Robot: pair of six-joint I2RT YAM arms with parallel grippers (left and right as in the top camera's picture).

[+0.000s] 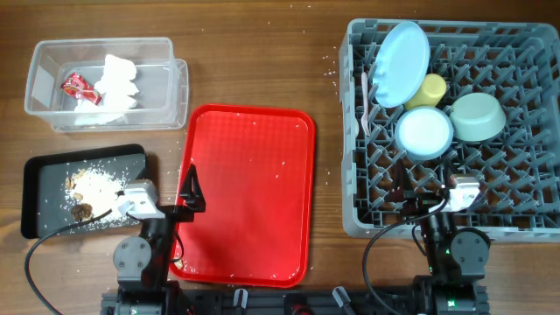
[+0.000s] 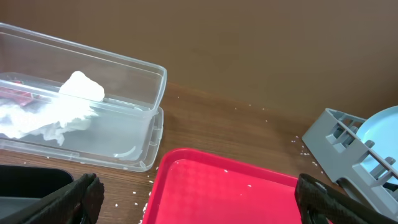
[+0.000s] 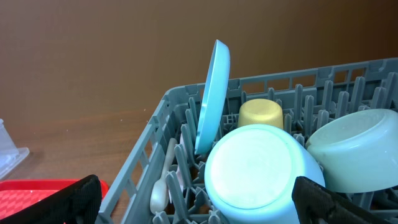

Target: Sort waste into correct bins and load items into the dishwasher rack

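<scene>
The grey dishwasher rack (image 1: 525,229) at the right holds the light-blue plate (image 1: 402,63) on edge, the yellow cup (image 1: 430,88), a light-blue and a mint-green bowl (image 1: 423,133) (image 1: 478,116) upside down, and white cutlery (image 1: 365,109) along its left side. The clear tub (image 1: 162,83) holds the white napkin (image 1: 116,83) and red wrapper (image 1: 75,86). The black tray (image 1: 39,184) holds food scraps (image 1: 92,188). My left gripper (image 1: 191,188) is open and empty over the red tray's left edge. My right gripper (image 1: 411,199) is open and empty over the rack's front.
The flat red serving tray (image 1: 249,192) lies in the middle, with a few white crumbs on it and on the wood (image 2: 249,118) around it. The rack's near wall (image 3: 140,168) is close under my right gripper.
</scene>
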